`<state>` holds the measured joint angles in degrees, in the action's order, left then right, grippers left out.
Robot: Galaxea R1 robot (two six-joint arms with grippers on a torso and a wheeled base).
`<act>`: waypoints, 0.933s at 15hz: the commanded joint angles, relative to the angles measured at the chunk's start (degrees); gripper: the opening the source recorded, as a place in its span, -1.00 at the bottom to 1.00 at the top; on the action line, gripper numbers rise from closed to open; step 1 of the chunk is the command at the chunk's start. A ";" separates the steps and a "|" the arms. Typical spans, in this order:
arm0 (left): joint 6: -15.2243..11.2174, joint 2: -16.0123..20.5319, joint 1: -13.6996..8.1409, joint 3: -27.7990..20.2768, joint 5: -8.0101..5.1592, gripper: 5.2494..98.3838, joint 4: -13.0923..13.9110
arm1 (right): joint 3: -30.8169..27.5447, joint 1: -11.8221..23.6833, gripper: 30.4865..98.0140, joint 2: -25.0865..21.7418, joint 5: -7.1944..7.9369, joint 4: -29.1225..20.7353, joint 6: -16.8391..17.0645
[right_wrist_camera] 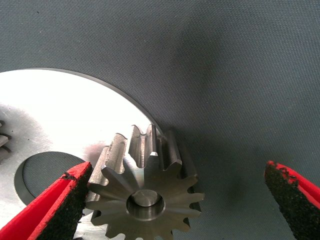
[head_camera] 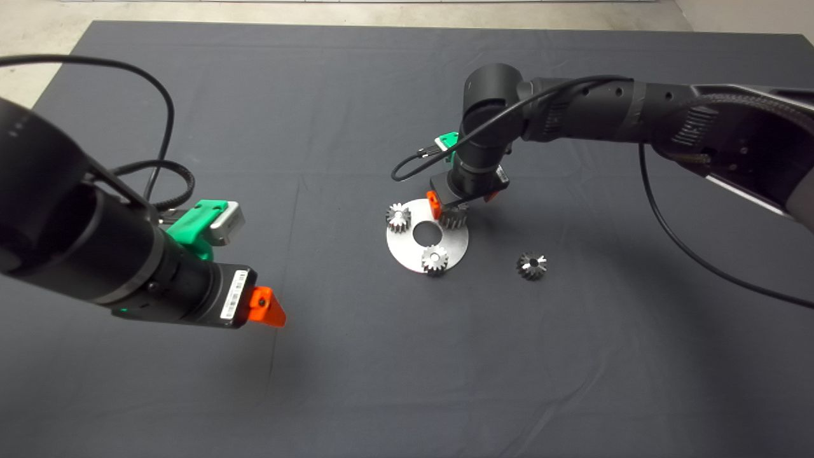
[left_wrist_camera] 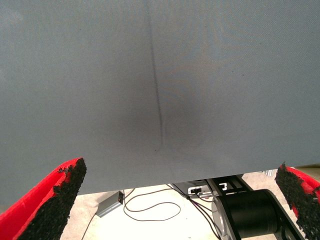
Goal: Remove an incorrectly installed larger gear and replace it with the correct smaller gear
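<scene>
- Your right gripper (head_camera: 459, 202) hangs over the far right edge of the disc (head_camera: 407, 245), fingers spread wide and holding nothing.
- In the right wrist view, the small gear (right_wrist_camera: 145, 200) sits between the pads: one pad (right_wrist_camera: 60, 207) is at its teeth, the other (right_wrist_camera: 295, 192) is well clear.
- That small gear (head_camera: 454, 218) sits upright on the disc's far right rim.
- Two more small gears are on the disc: one at the far left rim (head_camera: 398, 217), one at the near rim (head_camera: 435, 259). The disc's centre hole is open.
- The big gear (head_camera: 531, 265) lies on the mat (head_camera: 381, 381), apart from the disc, to its right.
- Your left gripper (head_camera: 267, 308) hovers over bare mat well left of the disc, fingers (left_wrist_camera: 50, 205) wide apart and holding nothing.
</scene>
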<state>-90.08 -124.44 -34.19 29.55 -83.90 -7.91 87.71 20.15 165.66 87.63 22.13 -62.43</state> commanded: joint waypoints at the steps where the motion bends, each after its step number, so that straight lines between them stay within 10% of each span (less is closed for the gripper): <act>1: 0.43 0.29 -0.70 -0.03 -0.39 0.98 -0.35 | 0.08 1.21 0.77 -0.25 7.12 1.81 0.14; 14: 0.43 0.46 -0.70 -0.34 -0.39 0.98 -0.21 | -0.10 1.21 0.92 -0.28 7.12 1.73 -0.29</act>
<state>-89.91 -124.12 -34.19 29.54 -83.98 -7.91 87.71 20.15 165.41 87.60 22.15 -62.51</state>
